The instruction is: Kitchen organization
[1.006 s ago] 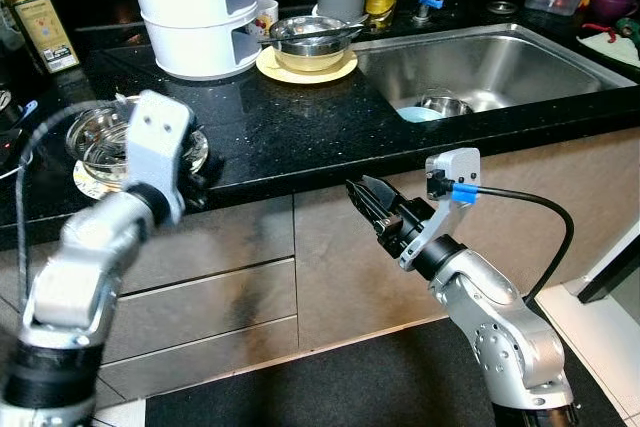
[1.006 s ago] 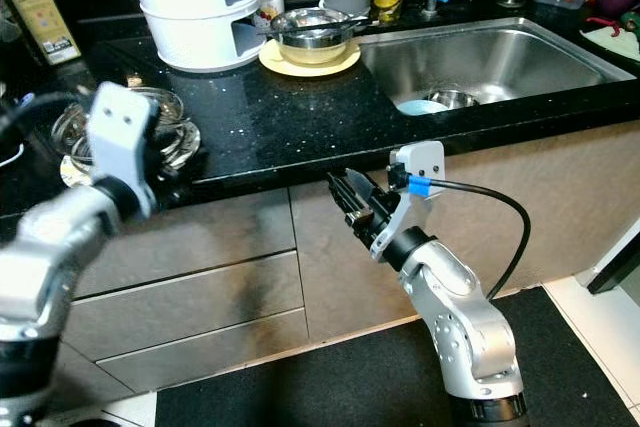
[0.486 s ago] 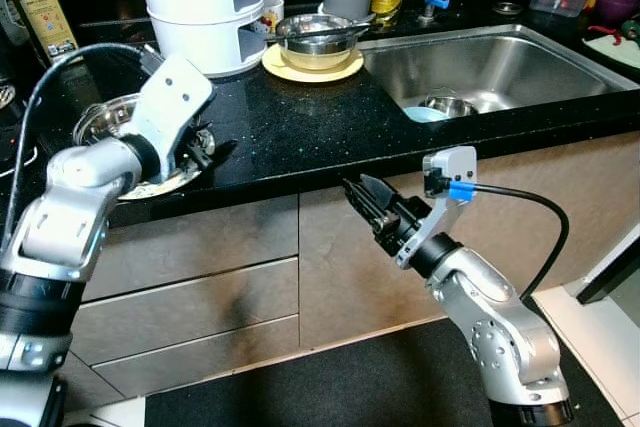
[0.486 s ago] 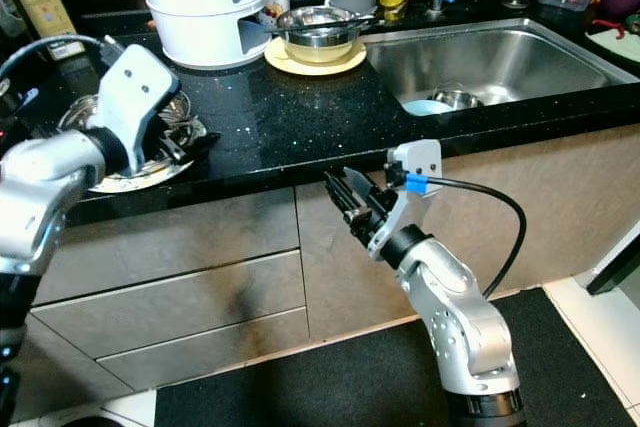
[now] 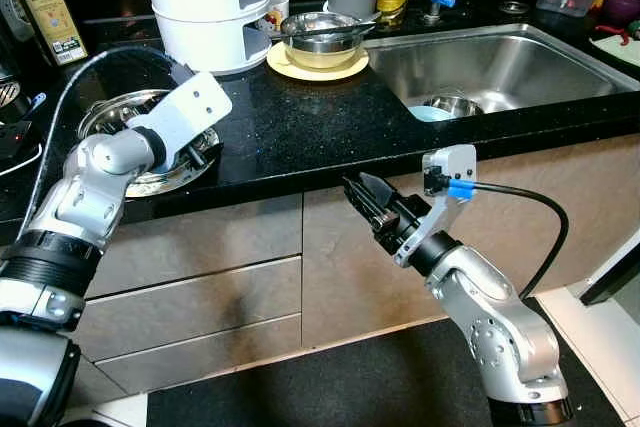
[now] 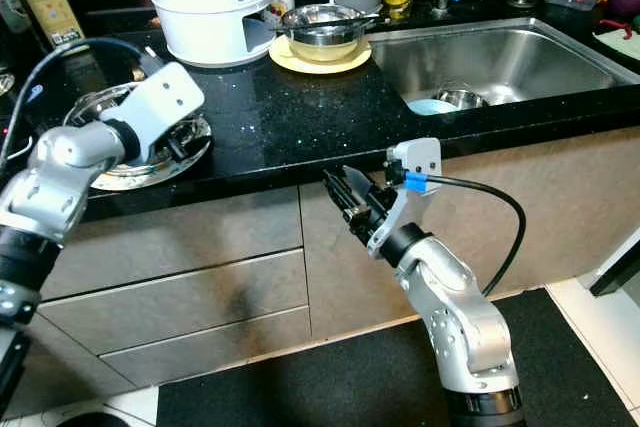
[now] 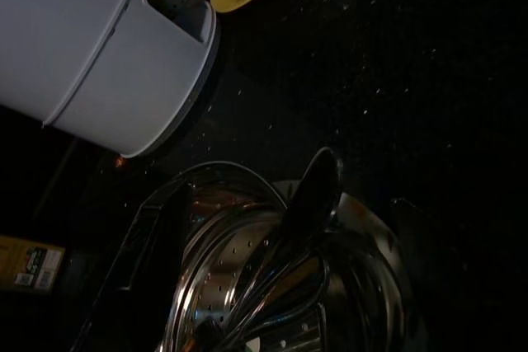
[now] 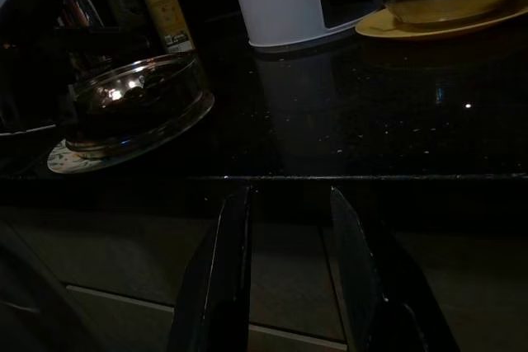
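A perforated steel bowl (image 5: 125, 132) with utensils in it sits on a plate at the left of the black counter (image 5: 300, 132). My left gripper (image 5: 203, 150) is at the bowl's right rim. In the left wrist view its fingers (image 7: 140, 261) stand open on either side of the bowl (image 7: 272, 286), and a dark spoon (image 7: 313, 191) lies between them, not held. My right gripper (image 5: 365, 195) hangs open in front of the counter's edge, below the top, with nothing between its fingers (image 8: 235, 269).
A white stacked container (image 5: 205, 2) stands at the back, with a steel bowl on a yellow plate (image 5: 318, 39) beside it. The sink (image 5: 500, 57) on the right holds a small bowl (image 5: 447, 105). A yellow box (image 5: 55, 19) stands at the far left. Drawers (image 5: 200, 287) lie below.
My left arm has moved sideways and turned its gripper at the steel bowl's rim. The right arm has stayed put. The camera has shifted slightly.
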Robot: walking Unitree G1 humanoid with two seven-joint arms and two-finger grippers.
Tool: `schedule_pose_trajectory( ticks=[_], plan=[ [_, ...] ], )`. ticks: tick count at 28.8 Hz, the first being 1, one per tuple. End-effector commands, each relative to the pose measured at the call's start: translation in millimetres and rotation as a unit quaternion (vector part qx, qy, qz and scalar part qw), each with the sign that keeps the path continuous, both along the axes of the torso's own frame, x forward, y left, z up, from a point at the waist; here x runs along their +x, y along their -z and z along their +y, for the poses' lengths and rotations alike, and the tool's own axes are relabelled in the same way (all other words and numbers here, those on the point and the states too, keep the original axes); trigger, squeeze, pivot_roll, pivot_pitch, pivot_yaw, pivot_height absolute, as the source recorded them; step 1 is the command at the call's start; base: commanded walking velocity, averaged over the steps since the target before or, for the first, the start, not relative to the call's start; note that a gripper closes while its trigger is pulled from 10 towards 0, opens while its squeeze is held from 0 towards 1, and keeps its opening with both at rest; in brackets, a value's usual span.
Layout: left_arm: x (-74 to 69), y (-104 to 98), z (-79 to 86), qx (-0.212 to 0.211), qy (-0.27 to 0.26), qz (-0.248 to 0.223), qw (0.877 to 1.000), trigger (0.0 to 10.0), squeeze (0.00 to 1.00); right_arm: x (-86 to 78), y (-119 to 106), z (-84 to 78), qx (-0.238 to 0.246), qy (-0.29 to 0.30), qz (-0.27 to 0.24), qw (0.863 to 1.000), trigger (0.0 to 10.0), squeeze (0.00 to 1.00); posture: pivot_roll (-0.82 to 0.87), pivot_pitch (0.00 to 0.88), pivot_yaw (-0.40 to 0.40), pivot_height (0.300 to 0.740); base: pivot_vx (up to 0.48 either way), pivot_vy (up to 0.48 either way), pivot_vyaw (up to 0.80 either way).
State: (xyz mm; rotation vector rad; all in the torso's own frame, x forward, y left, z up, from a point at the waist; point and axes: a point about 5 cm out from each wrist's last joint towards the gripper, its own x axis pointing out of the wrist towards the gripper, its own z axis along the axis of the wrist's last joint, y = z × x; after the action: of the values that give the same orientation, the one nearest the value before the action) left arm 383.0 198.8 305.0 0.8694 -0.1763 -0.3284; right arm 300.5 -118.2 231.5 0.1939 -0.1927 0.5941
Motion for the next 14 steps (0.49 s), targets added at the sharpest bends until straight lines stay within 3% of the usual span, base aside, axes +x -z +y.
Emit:
schedule_pose_trajectory(
  ticks=[1,2,3,4,5,6,7,8,14],
  plan=[
    [2.2,0.2,-3.0,0.012,0.003,-0.001,1.000,10.0,0.00,-0.6,-0.9,-1.4,0.003,0.002,-0.001,1.000,10.0,0.00,-0.05,0.140,0.017,0.740,0.000,0.000,0.00],
    [3.4,1.0,-2.6,0.014,0.001,0.001,1.000,8.9,0.00,-0.6,-1.1,-1.7,0.003,0.003,-0.001,1.000,10.0,0.00,-0.05,0.140,0.017,0.740,0.000,0.000,0.00],
    [3.4,1.0,-2.6,0.014,0.001,0.001,1.000,8.9,0.00,-0.6,-1.1,-1.7,0.003,0.003,-0.001,1.000,10.0,0.00,-0.05,0.140,0.017,0.740,0.000,0.000,0.00],
    [5.6,1.4,-1.8,0.017,-0.001,-0.001,1.000,7.2,0.00,-0.6,-1.2,-1.9,0.003,0.004,-0.001,1.000,10.0,0.00,-0.05,0.141,0.017,0.740,0.000,0.000,0.00],
    [5.6,1.4,-1.8,0.017,-0.001,-0.001,1.000,7.2,0.00,-0.6,-1.2,-1.9,0.003,0.004,-0.001,1.000,10.0,0.00,-0.05,0.141,0.017,0.740,0.000,0.000,0.00],
    [8.5,2.0,-0.4,0.022,-0.004,-0.003,1.000,3.8,0.00,-0.2,-1.4,-2.2,0.003,0.005,-0.002,1.000,10.0,0.00,-0.05,0.141,0.016,0.740,0.000,0.000,0.00],
    [8.5,2.0,-0.4,0.022,-0.004,-0.003,1.000,3.8,0.00,-0.2,-1.4,-2.2,0.003,0.005,-0.002,1.000,10.0,0.00,-0.05,0.141,0.016,0.740,0.000,0.000,0.00],
    [9.2,2.1,0.0,0.024,-0.004,-0.003,1.000,0.2,0.00,-0.2,-1.4,-2.3,0.003,0.005,-0.002,1.000,10.0,0.00,-0.05,0.141,0.016,0.740,0.000,0.000,0.00],
    [11.1,3.6,2.9,0.022,-0.007,0.000,1.000,0.0,0.00,0.3,-1.8,-2.3,0.003,0.005,-0.003,1.000,10.0,0.00,-0.05,0.139,0.016,0.740,0.000,0.000,0.00]
  ],
)
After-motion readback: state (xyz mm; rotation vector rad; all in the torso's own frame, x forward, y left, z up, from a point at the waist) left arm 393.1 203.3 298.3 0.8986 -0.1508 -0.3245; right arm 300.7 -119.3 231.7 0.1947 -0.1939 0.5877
